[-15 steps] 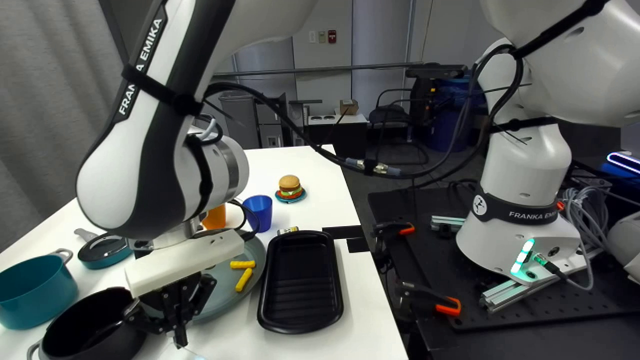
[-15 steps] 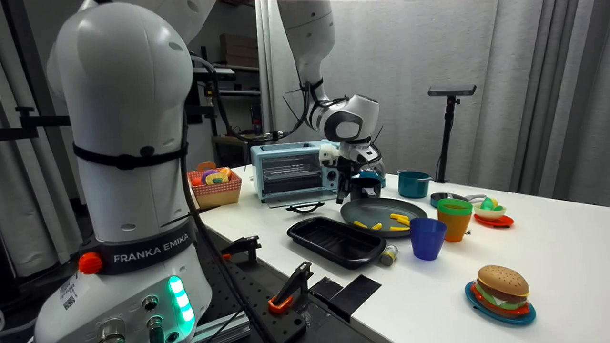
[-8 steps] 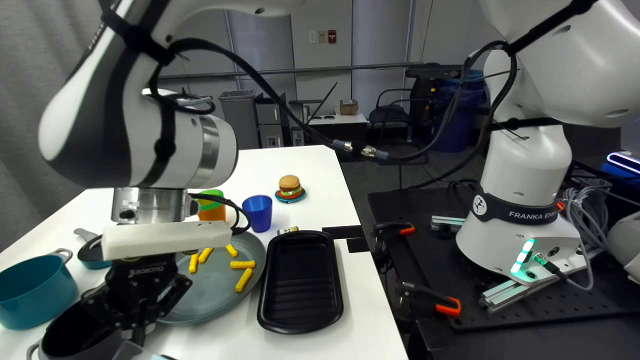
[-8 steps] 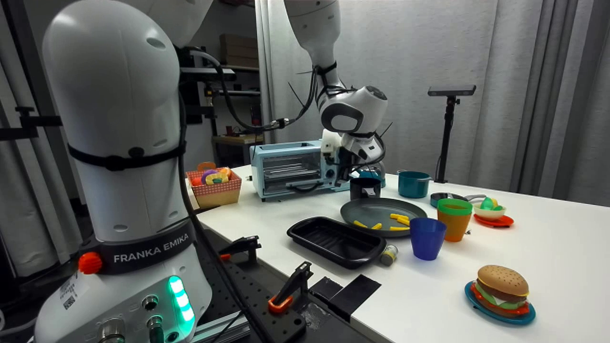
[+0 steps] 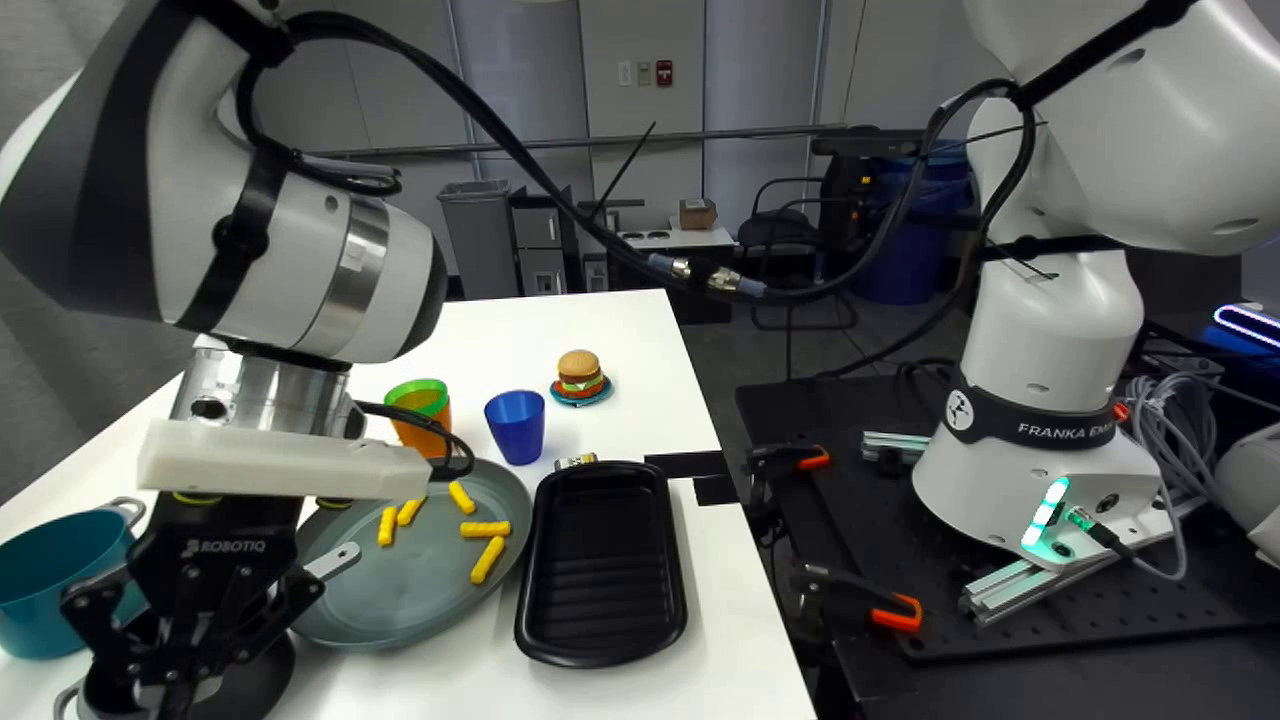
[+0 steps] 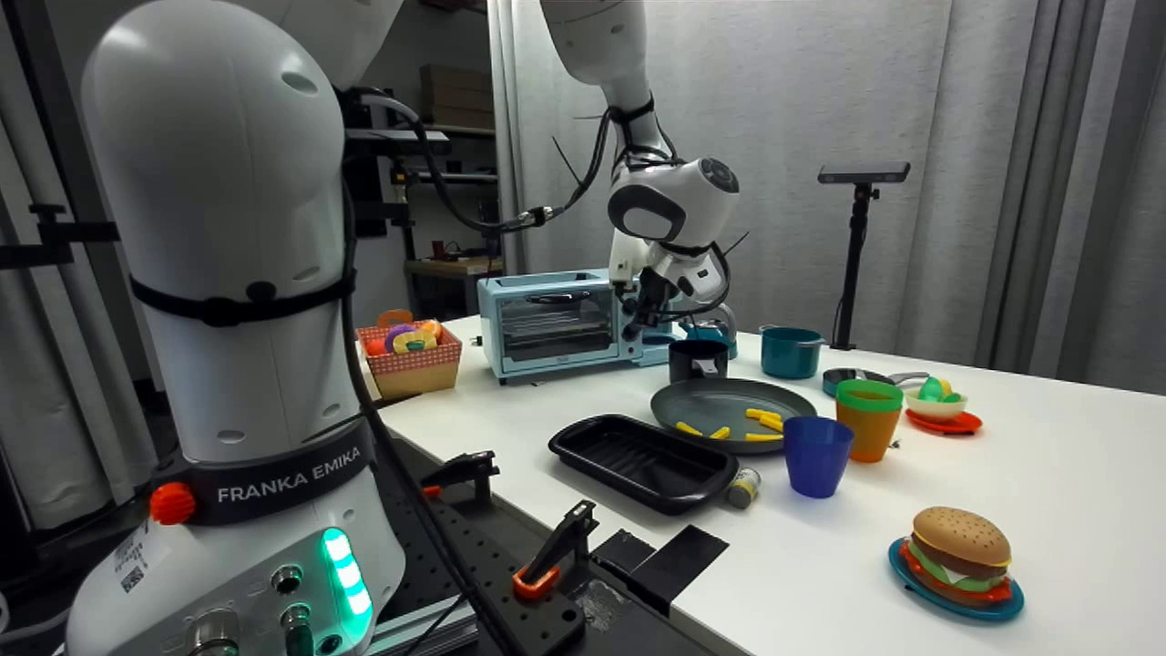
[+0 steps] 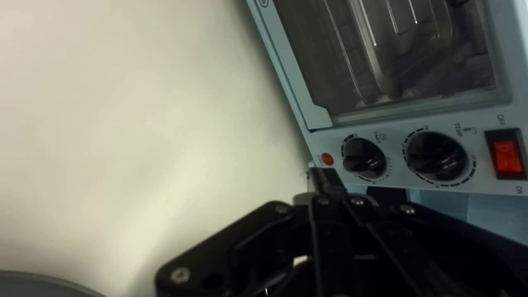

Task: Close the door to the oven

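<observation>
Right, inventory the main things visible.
toaster oven: 1, blue, on table
basket: 1, red-tan, beside toaster oven
plate: 1, grey, on table
toy fries: 5, yellow, on plate
baking pan: 1, black, beside plate
pots: 2, black and teal, on table
tumbler: 1, blue, beside plate
cup stack: 1, orange and green, near tumbler
toy hamburger: 1, multicoloured, on teal saucer
bowl: 1, cream, on red saucer
robot arm: 1, white, over table
pincer: 1, black, near toaster oven

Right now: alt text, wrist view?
Light-blue toaster oven, glass door apparently closed; a shut black Robotiq gripper overlaps a corner of the control panel, contact unclear. Timer knob, temperature knob and red rocker switch are visible; white tabletop at left.
</observation>
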Controlling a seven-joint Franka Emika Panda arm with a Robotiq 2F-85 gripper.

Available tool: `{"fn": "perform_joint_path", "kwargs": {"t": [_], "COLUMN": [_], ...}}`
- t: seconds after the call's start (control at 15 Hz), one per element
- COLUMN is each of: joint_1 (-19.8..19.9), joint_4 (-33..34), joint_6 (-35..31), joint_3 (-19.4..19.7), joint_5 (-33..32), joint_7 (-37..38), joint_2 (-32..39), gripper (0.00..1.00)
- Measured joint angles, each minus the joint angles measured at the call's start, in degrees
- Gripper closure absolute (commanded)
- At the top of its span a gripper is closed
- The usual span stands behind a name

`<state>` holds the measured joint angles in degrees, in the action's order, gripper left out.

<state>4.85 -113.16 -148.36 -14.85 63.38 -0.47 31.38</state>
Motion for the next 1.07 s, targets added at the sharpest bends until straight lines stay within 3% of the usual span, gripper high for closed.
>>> {"fn": "perform_joint_path", "kwargs": {"t": [0.33, 0.53, 1.07], "joint_1": [-2.1, -4.6, -10.4], "joint_4": [0.3, 0.0, -2.6], "joint_6": [2.0, 2.0, 3.0], "joint_3": [2.5, 5.2, 10.7], "joint_5": [0.1, -3.0, -24.9], "joint_7": [-0.5, 0.8, 14.6], "joint_2": [-1.0, -2.4, -9.7], "gripper": [1.00, 1.00, 1.00]}}
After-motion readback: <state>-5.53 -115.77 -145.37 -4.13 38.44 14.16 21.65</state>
